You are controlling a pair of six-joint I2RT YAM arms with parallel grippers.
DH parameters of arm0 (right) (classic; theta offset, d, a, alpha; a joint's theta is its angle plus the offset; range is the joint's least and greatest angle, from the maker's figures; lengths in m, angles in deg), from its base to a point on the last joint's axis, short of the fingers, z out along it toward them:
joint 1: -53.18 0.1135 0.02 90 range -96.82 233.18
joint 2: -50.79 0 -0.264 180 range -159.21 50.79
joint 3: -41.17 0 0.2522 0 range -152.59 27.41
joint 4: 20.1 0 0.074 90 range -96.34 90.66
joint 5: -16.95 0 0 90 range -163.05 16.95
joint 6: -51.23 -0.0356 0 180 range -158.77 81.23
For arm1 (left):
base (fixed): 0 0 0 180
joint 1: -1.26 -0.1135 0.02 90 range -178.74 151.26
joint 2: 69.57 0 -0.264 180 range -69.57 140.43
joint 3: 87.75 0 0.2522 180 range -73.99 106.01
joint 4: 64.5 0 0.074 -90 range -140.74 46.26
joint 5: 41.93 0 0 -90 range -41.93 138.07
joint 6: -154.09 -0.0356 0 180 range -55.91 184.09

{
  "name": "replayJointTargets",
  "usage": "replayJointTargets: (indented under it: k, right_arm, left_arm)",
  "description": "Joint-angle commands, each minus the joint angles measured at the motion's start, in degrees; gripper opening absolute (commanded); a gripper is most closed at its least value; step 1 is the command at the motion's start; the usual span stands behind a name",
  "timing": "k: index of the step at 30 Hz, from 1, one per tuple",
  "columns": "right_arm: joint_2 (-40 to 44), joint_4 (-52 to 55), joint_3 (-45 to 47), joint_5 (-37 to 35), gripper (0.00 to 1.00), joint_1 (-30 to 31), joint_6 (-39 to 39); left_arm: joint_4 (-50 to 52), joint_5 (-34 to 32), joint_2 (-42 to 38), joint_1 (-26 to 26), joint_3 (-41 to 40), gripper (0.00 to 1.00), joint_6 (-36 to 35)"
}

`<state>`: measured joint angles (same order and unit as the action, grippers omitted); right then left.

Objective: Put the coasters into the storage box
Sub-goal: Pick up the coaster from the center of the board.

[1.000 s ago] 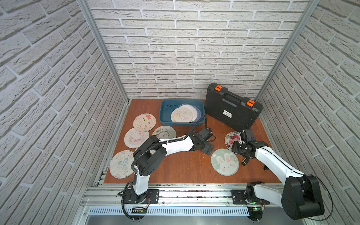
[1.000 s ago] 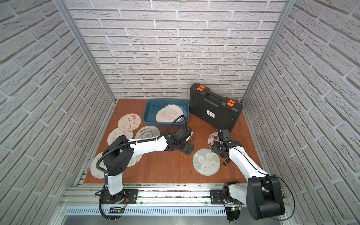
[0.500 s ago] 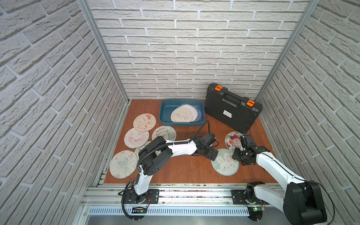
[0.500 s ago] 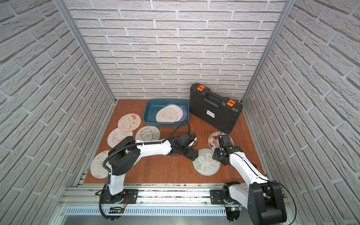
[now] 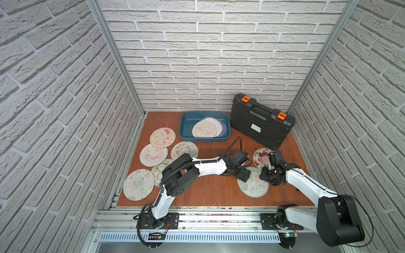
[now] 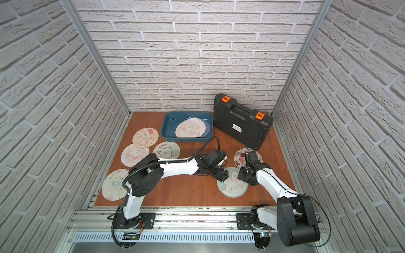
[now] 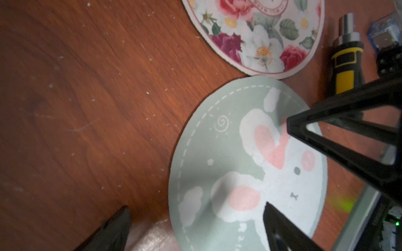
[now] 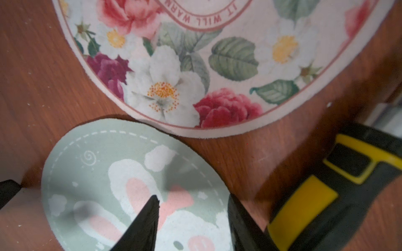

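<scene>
Sage-green rabbit coaster point(image 5: 254, 185) lies on the table point(image 5: 210, 195) near the front, its rim almost touching the floral coaster point(image 5: 260, 156) behind it. Whether one side is raised off the wood I cannot tell.

Both arms attend it. Left pincer point(image 7: 195, 206) is spread wide and straddles the coaster's rim, with one finger point(image 7: 113, 232) over bare wood and the other over the printed face. Right pincer point(image 8: 192, 202) stands parted at the opposite rim, one fingertip over the rabbit's ear and the other just off the edge. It pinches nothing that I can see.

Storage box point(image 5: 186, 128) stands at the back of the table beside the black case point(image 5: 260, 124). A few stored coasters point(image 5: 206, 129) lie inside it. Five loose coasters point(image 5: 153, 154) remain on the left side.

Assessment: the step in hand appears to be lifting this thin disc for carriage to the box.

Recommended practice:
- Let the right fingertip press down to steady or tip the disc.
- Slide the left pincer's lower finger under the raised rim, then close firmly well inside the edge.
- Keep clear of the screwdriver point(image 8: 315, 195) lying just beside the right pincer.
- Do not drag the floral coaster along.
- Carry the disc level and release it low over the box.
</scene>
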<state>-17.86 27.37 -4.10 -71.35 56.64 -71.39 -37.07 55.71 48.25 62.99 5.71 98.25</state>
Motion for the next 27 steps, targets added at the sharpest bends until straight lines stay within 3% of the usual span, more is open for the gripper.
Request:
replayJointTargets:
  k: [1,5,17,20,27]
  right_arm:
    - [-0.18,-2.06,0.75,0.84,0.52,-0.30,0.01]
    - [-0.86,-2.47,0.61,1.19,0.52,-0.30,0.19]
    - [-1.08,-3.05,0.66,1.47,0.51,-0.30,0.23]
    - [-0.94,-3.04,0.66,1.38,0.51,-0.30,0.28]
    - [-0.87,-3.12,0.71,1.40,0.51,-0.30,0.37]
  left_arm:
    - [2.81,3.54,3.29,0.40,0.32,0.92,0.83]
    - [2.40,5.97,4.13,0.40,1.00,0.87,0.65]
    - [2.12,10.24,6.53,0.40,2.78,0.50,0.39]
    - [2.10,10.64,6.63,0.41,3.06,0.40,0.22]
    - [2.19,10.63,6.82,0.46,3.38,0.04,-0.22]
